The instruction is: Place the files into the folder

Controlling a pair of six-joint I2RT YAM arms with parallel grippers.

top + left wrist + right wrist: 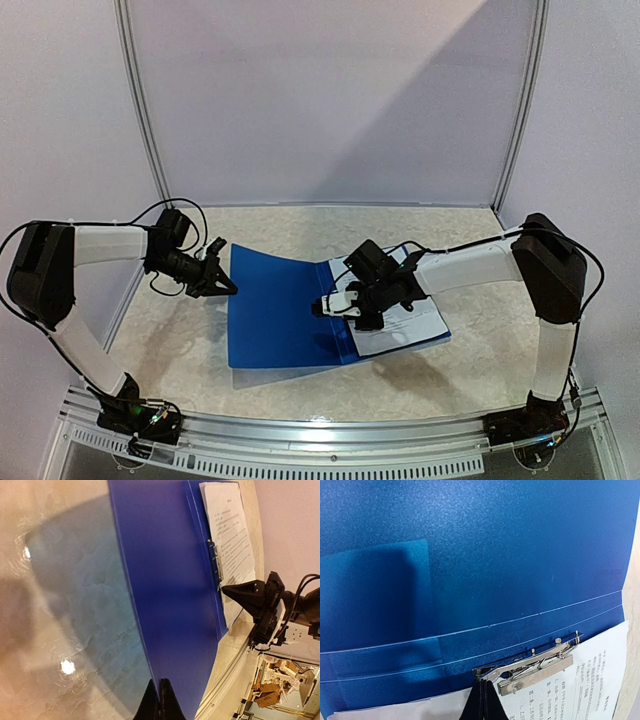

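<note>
The blue folder lies open on the table. Its left cover is raised off the tabletop, casting a shadow beneath. White printed files lie on its right half, under the metal clip at the spine. My left gripper is shut on the left cover's outer edge. My right gripper is shut, with its tips touching the clip's lever end, over the files. The left wrist view shows the files, the clip and the right gripper.
The pale marbled tabletop surrounds the folder. A metal rail runs along the near edge. White booth walls stand behind and at both sides.
</note>
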